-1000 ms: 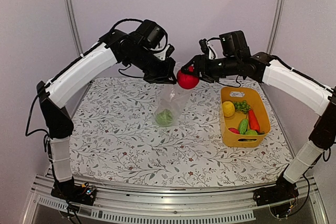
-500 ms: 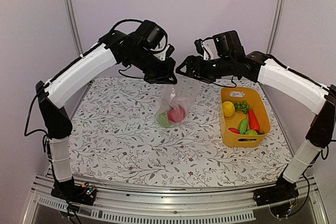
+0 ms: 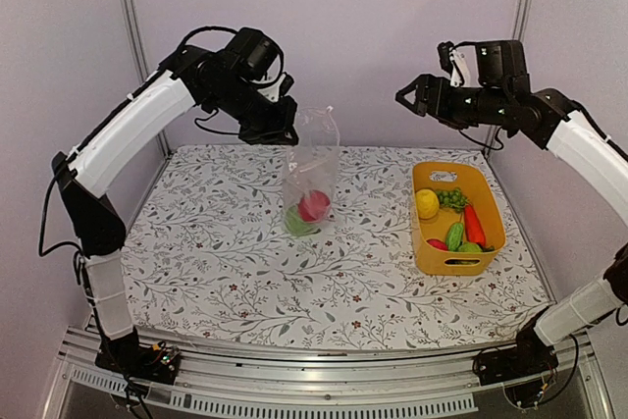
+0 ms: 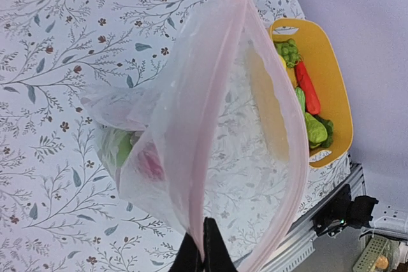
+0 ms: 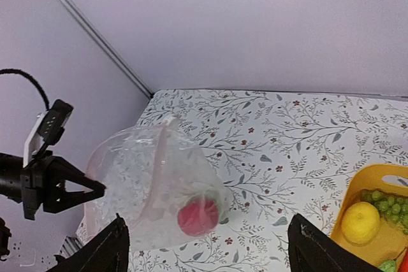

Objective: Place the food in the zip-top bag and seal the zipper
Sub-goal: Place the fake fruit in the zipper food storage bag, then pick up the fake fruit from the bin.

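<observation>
My left gripper (image 3: pixel 285 134) is shut on the top edge of the clear zip-top bag (image 3: pixel 310 179) and holds it hanging over the table's middle. A red ball (image 3: pixel 314 205) and a green round fruit (image 3: pixel 293 221) lie in its bottom. In the left wrist view the gripper (image 4: pixel 203 244) pinches the pinkish zipper strip (image 4: pixel 210 119), mouth open. In the right wrist view the bag (image 5: pixel 153 186) shows the red ball (image 5: pixel 198 216). My right gripper (image 3: pixel 404 96) is open and empty, raised high and to the right of the bag. It also shows in its own view (image 5: pixel 207 246).
An orange-yellow basket (image 3: pixel 494 205) at the right holds a yellow lemon (image 3: pixel 427 203), green grapes (image 3: pixel 452 198), a carrot (image 3: pixel 474 225), a cucumber (image 3: pixel 455 235) and more small pieces. The table has a floral cloth (image 3: pixel 216 242). A metal rail runs along the near edge.
The right gripper let the red ball drop into the bag, then drew back up and right, empty. The left gripper shifted left and up with the bag.
</observation>
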`<state>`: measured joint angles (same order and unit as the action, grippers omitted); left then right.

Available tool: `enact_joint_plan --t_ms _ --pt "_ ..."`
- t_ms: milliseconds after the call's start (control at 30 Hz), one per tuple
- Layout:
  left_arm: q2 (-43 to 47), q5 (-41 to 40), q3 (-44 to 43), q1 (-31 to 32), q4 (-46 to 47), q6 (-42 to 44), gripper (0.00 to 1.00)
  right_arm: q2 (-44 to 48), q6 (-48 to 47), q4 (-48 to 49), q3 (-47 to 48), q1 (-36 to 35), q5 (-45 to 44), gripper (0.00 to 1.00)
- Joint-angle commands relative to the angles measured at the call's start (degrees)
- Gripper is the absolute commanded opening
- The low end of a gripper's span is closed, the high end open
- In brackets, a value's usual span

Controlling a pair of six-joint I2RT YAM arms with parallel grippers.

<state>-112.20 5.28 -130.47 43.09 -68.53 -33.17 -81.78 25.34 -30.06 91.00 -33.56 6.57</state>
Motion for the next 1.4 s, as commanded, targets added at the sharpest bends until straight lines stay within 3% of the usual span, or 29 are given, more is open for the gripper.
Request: enact_joint_plan --t_ms 0,300,600,1367 --pt "2.82 -1.15 -0.08 -0.99 -3.02 2.49 0.00 0.94 -2.86 -5.31 -4.84 8.44 -0.59 0.84" --pt "1.30 0.42 -0.42 -1.34 -2.14 2.76 0.00 -3.95 -3.76 -8.58 -12.10 15.99 3.44 0.76" --pt "1.47 1.40 1.18 -1.24 -1.52 2.70 0.00 -10.95 -4.26 -10.27 -11.84 17.57 1.61 0.72" --pt "1.68 1.77 1.45 -1.34 -2.24 3.00 0.00 -35.41 -7.44 -13.56 0.31 18.04 -3.13 0.83"
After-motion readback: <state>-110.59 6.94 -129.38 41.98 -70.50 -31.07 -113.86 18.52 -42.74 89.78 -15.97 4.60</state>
